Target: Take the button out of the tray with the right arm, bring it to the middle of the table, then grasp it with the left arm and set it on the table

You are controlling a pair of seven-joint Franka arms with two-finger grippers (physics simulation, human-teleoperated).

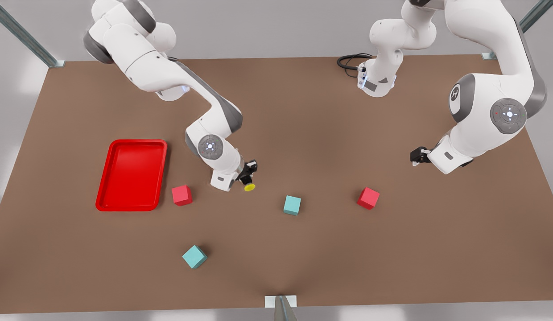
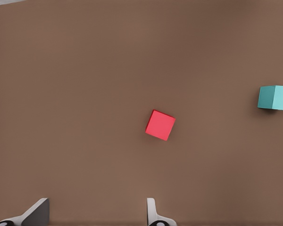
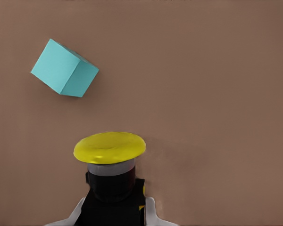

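Right gripper is closed on the button, fingers clamped on the dark base with the yellow cap sticking out past the fingertips; in the right wrist view the button sits directly ahead of the fingers, tilted on its side rather than cap-up. The red tray lies to the left of this hand in the front view, well apart, with nothing visible in it, and a red cube sits between tray and hand. A teal cube is ahead of the button and a little to one side, near but not touching. Left gripper hangs above the table, well apart from the button, fingers spread and holding nothing; this arm waits. Its wrist view shows another red cube on the table beyond the fingertips. Judged step: carrying the button to the table's middle, partly done. To do it well, keep the grip firm and travel level, stop short of the teal cube, and present the button with the cap or free sides of the base exposed so the left fingers can close without fouling the right ones. Release only once the second grip looks secure.
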